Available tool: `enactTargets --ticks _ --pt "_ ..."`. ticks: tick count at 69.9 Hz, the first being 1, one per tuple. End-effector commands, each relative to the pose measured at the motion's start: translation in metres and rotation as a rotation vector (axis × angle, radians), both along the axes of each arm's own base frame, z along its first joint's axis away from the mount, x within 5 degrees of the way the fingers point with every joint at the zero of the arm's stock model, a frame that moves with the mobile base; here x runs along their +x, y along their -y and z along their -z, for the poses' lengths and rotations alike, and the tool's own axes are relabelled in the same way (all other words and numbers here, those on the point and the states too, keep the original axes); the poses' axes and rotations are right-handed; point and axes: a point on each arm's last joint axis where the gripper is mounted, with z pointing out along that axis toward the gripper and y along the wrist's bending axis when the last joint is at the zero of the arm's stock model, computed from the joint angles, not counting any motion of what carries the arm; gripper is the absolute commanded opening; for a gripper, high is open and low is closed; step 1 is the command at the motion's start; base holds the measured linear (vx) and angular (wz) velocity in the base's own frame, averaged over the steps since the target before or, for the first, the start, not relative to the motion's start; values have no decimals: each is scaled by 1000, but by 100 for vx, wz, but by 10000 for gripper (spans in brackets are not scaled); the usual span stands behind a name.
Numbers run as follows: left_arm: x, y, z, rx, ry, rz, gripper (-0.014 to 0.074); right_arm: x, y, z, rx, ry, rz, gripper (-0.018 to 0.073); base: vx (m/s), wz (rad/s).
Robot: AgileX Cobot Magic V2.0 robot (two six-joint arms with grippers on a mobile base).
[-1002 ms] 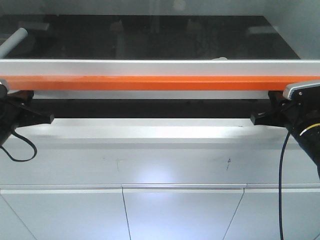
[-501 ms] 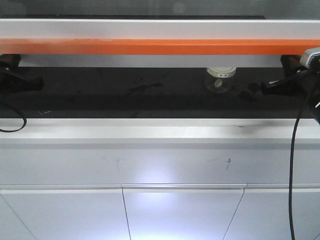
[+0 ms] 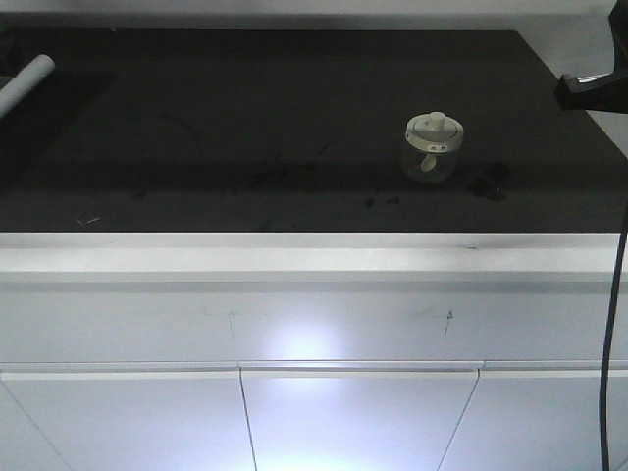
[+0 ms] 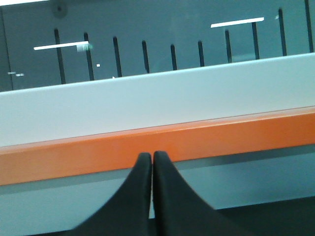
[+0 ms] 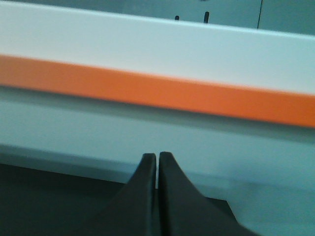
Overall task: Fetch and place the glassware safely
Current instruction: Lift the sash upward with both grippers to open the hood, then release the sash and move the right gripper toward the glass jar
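Exterior front-facing view: see small squat clear glass jar with cream-white knobbed lid (image 3: 434,147), upright right of centre on black tabletop (image 3: 196,147), left of nearer right hand (image 5: 157,156), clenched empty like left hand (image 4: 152,155).

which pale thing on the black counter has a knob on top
The squat glass jar right of centre; the white tube at the left edge has none.

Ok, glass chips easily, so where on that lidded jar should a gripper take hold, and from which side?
Probably the clear body of the jar, just under the cream lid, approached level from the right, where the right gripper sits nearer. It stands upright and squat; pulling the knob would likely lift only the lid.
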Motion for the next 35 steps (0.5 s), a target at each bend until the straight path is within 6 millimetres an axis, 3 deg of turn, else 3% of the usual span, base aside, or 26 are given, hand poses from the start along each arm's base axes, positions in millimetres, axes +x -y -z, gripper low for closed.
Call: enactTargets --ticks 1,35 --pt "-12 1 -23 -7 95 7 -7 -9 1 -25 2 103 4 -1 0 0" --pt "-33 0 -32 -6 15 -1 -7 -28 0 -33 8 -8 5 -1 0 0"
